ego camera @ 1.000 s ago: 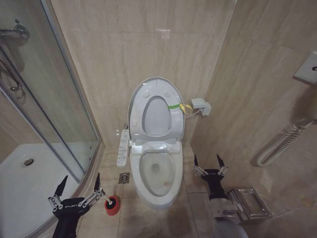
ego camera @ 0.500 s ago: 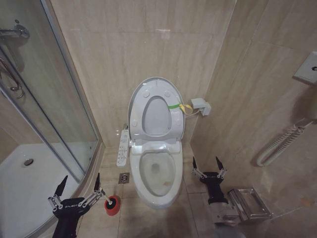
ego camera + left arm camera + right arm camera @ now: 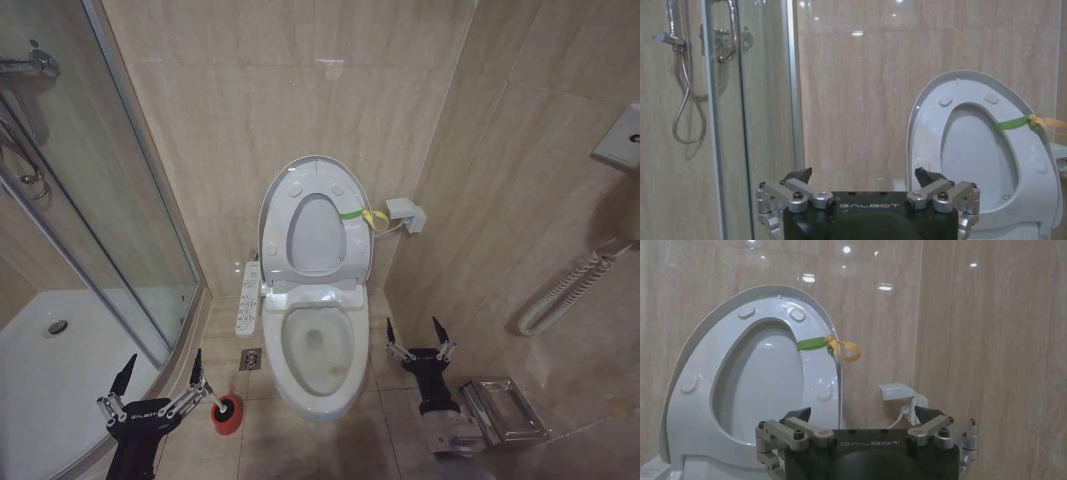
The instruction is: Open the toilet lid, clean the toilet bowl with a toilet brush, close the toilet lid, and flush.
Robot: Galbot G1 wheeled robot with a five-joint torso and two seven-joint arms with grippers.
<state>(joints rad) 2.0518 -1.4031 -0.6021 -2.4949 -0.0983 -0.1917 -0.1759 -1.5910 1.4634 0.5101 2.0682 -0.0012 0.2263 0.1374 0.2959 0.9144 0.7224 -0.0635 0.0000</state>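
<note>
Currently: lid [image 3: 312, 205] raised against wall. Bowl [image 3: 318, 352] exposed. Brush [image 3: 222, 407] in red cup [image 3: 228, 414], floor left of bowl; light, stiff, likely slick, best taken mid-handle. Left gripper [image 3: 160, 372] beside it, fingers apart. Right gripper [image 3: 412, 330] right of bowl, fingers apart.

The toilet lid [image 3: 312, 172] stood mostly hidden behind the raised seat [image 3: 345, 240], only its rim and the part seen through the seat's hole visible. Beside the toilet bowl [image 3: 318, 385], the toilet brush [image 3: 214, 403] head sat concealed in the red cup [image 3: 227, 413]. Control panel [image 3: 248, 297] buttons were too small to read.
</note>
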